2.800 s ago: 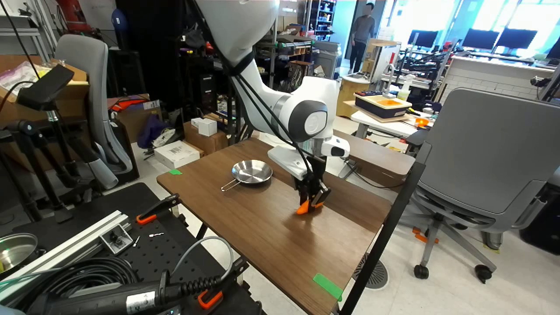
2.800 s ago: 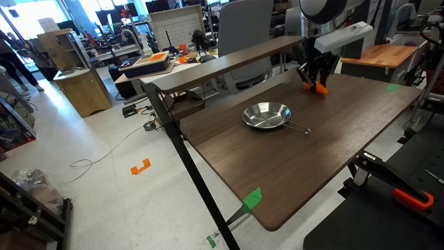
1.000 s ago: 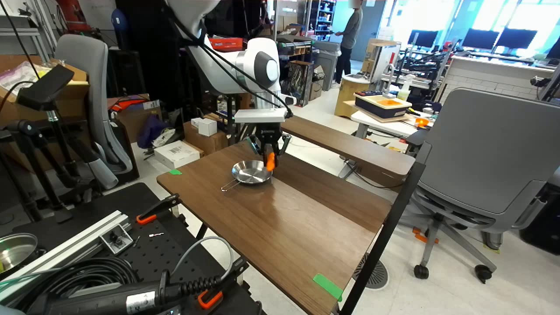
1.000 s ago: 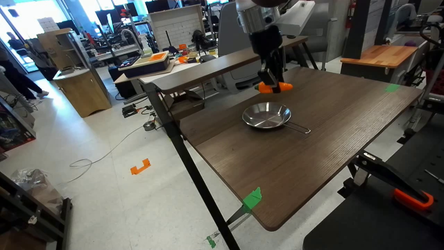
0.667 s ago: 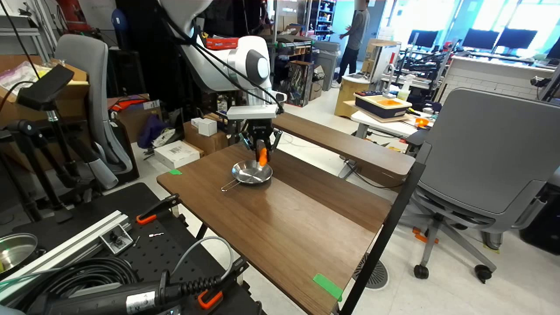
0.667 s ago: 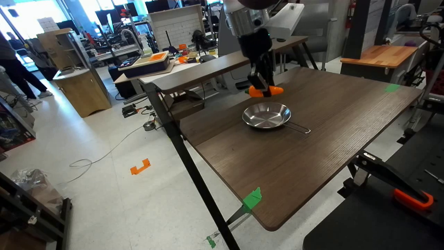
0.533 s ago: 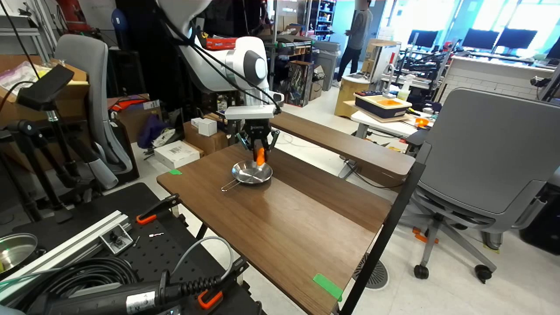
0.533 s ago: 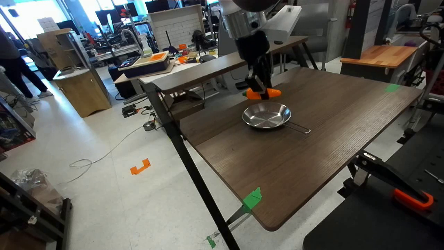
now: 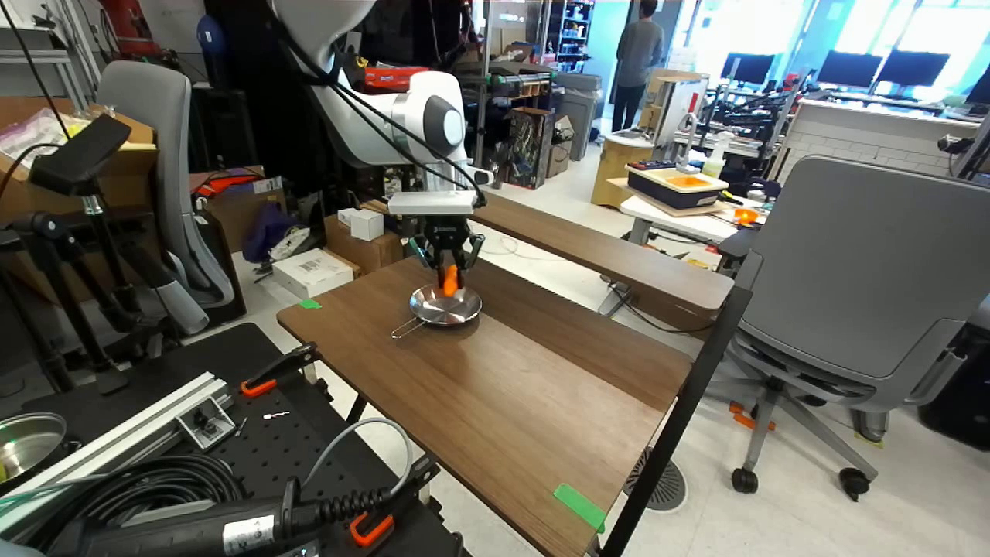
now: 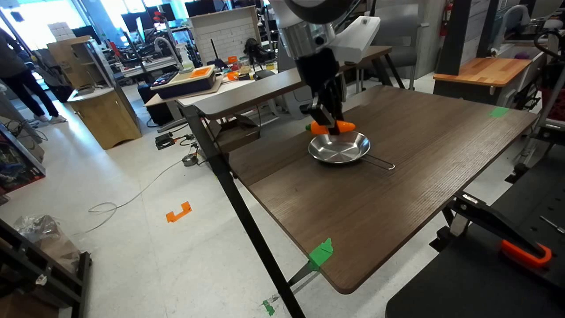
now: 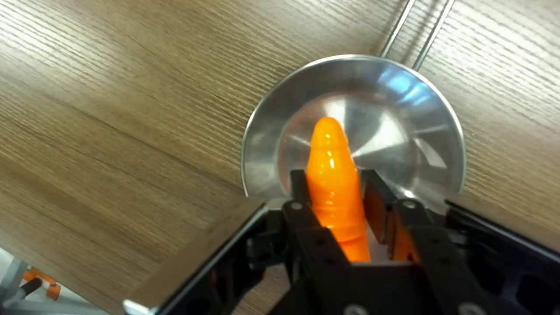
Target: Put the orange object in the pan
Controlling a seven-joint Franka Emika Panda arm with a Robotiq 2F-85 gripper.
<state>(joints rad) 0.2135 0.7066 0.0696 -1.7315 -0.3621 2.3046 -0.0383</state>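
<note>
Wrist view, left to right. Table (image 11: 122, 131) lies left of the jaws. Gripper (image 11: 334, 183) is clamped on the carrot (image 11: 334, 192), 1 finger to each side, tip pointing ahead of the jaws. Pan (image 11: 372, 109) sits under and ahead of them; handle (image 11: 432, 36) runs off ahead-right. In both exterior views the carrot is above the pan, not in it; clearance hard to judge. Likely failures: (1) release now: carrot may bounce or roll out, pan being shallow; (2) green end (image 10: 308, 126), behind the jaws, may catch the pan's edge if lowered here; (3) pressing 1 side could tip the pan.
</note>
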